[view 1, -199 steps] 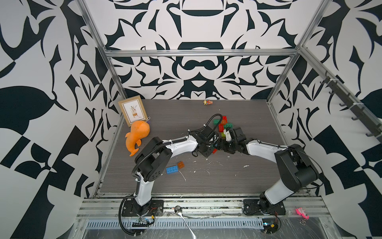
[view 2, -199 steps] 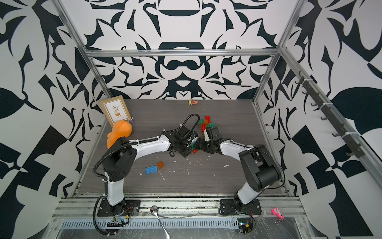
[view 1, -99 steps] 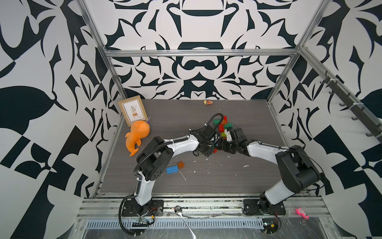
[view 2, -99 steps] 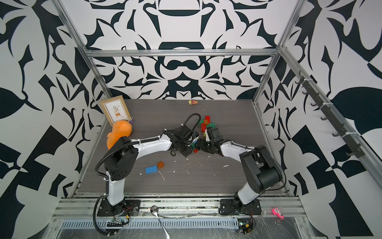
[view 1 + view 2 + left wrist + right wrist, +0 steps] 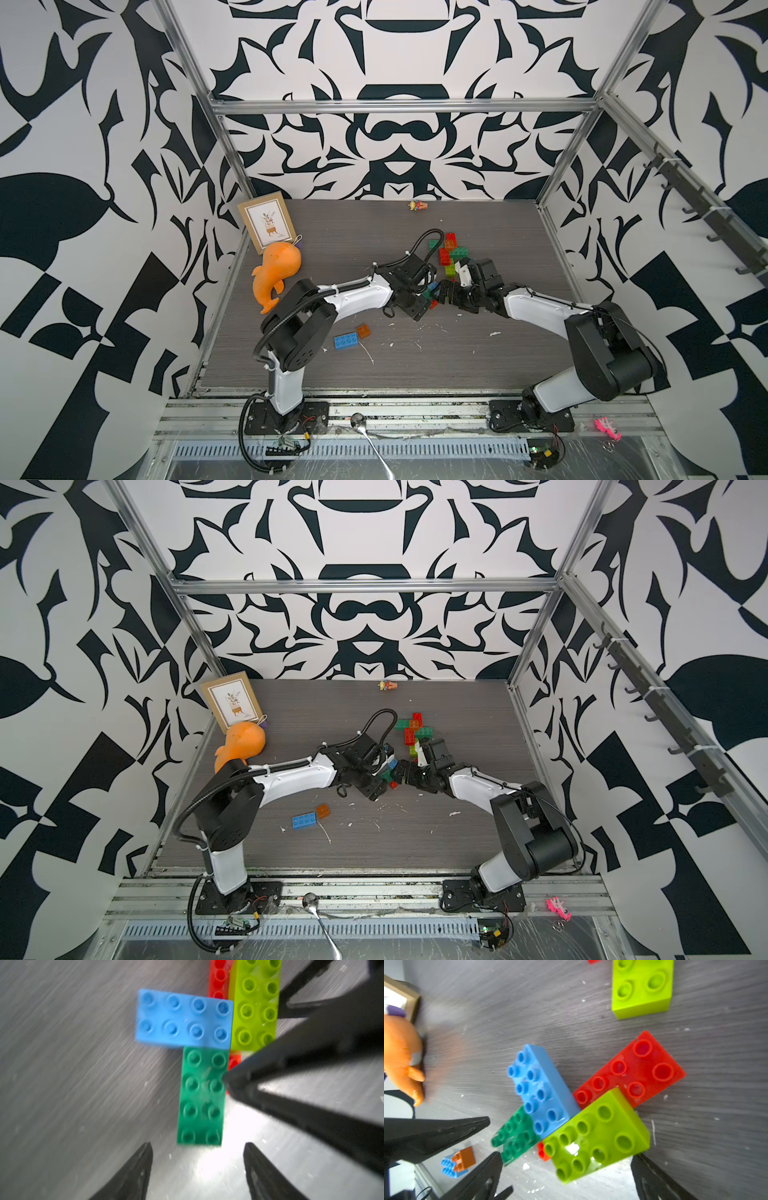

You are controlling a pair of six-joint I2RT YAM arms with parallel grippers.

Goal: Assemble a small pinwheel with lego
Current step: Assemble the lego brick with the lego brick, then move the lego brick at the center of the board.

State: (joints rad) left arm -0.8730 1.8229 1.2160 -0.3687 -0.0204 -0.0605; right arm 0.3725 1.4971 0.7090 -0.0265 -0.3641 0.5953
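Four lego bricks sit joined as a pinwheel on the table: blue, dark green, lime and red. In both top views this cluster lies between the two arm tips. My left gripper is open just short of the dark green brick's end, holding nothing. My right gripper is open and straddles the end of the lime brick. One of its fingers rests against the green brick's side. A loose blue brick and an orange one lie nearer the front.
More bricks in red, dark green and lime are piled just behind the grippers. An orange whale toy and a framed picture stand at the left wall. A small figure lies at the back. White crumbs dot the floor.
Both grippers' jaws stand wider than a second ago. The arms have barely shifted and still flank the joined bricks.
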